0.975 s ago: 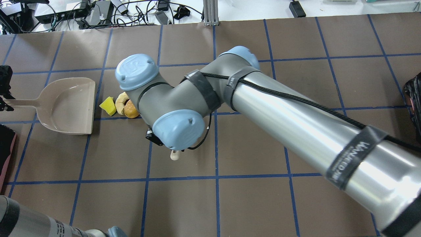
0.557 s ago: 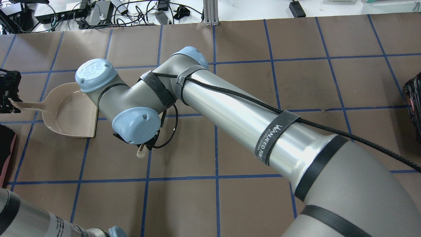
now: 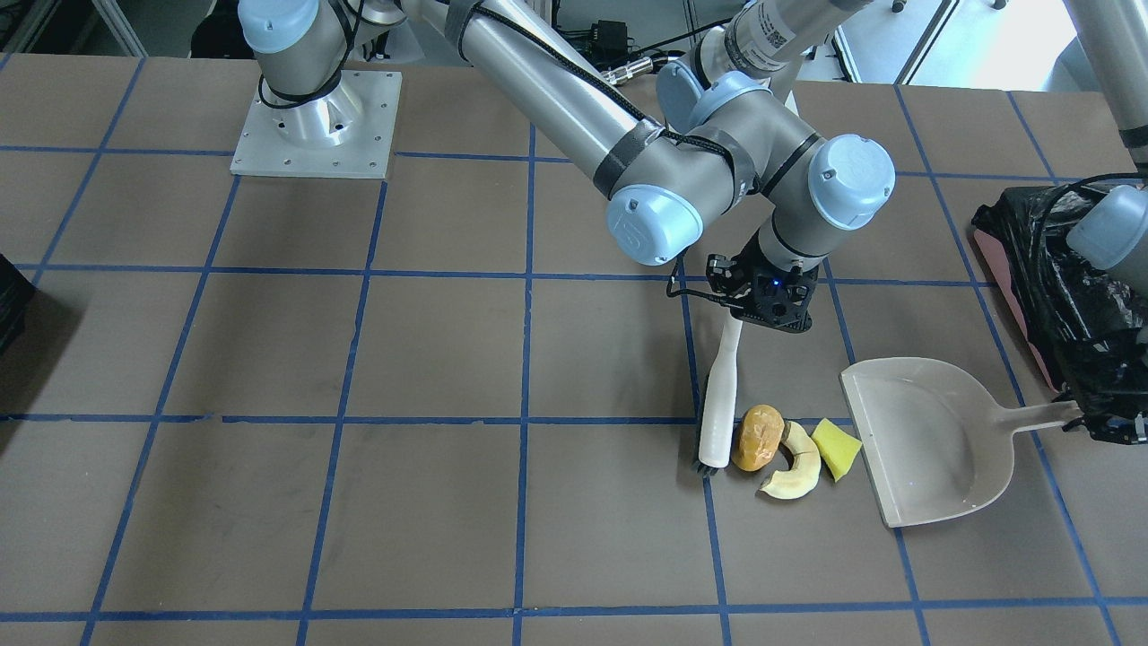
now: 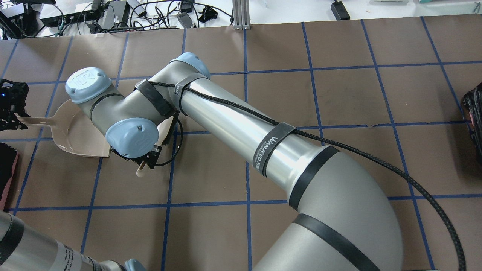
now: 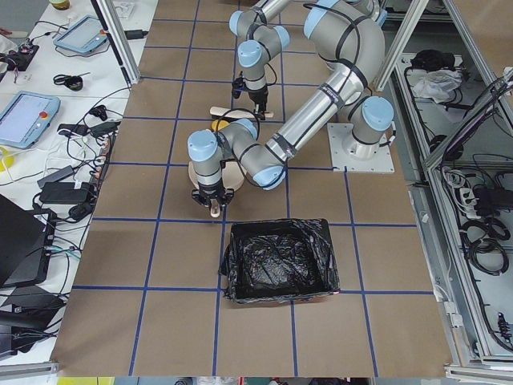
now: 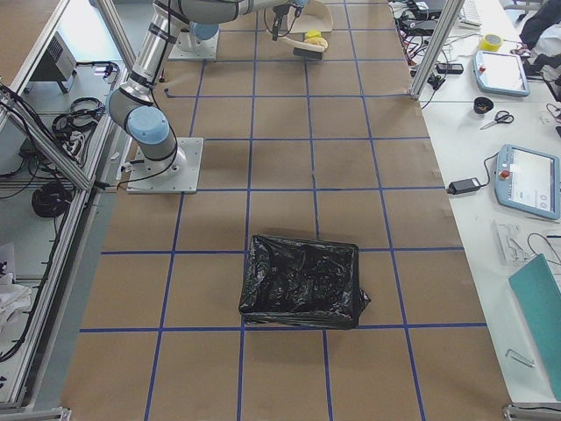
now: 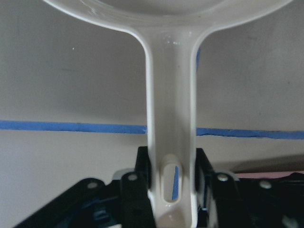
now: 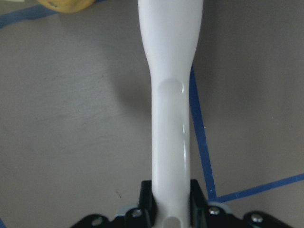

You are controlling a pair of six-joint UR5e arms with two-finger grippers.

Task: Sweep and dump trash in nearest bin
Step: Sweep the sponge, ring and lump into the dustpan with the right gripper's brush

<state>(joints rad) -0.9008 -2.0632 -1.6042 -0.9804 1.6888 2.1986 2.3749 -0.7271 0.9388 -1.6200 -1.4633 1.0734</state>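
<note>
My right gripper (image 3: 762, 301) is shut on the handle of a white brush (image 3: 722, 395), whose bristles rest on the table. Right beside the brush lie the orange-brown lump (image 3: 758, 437), the pale-yellow peel (image 3: 794, 467) and the yellow sponge wedge (image 3: 836, 447), just outside the mouth of the dustpan (image 3: 933, 440). My left gripper (image 3: 1108, 422) is shut on the dustpan handle (image 7: 171, 142). The pinkish bin with a black bag (image 3: 1009, 278) stands behind the left gripper. In the overhead view the right arm hides the trash.
A second black-bagged bin (image 6: 302, 281) stands at the table's far right end; its edge shows in the overhead view (image 4: 475, 113). The right arm's base plate (image 3: 314, 126) sits at the back. Blue tape lines grid the brown table.
My right arm has swung left with the brush toward the dustpan and now covers the trash in the overhead view. The left gripper and dustpan shifted slightly right.
</note>
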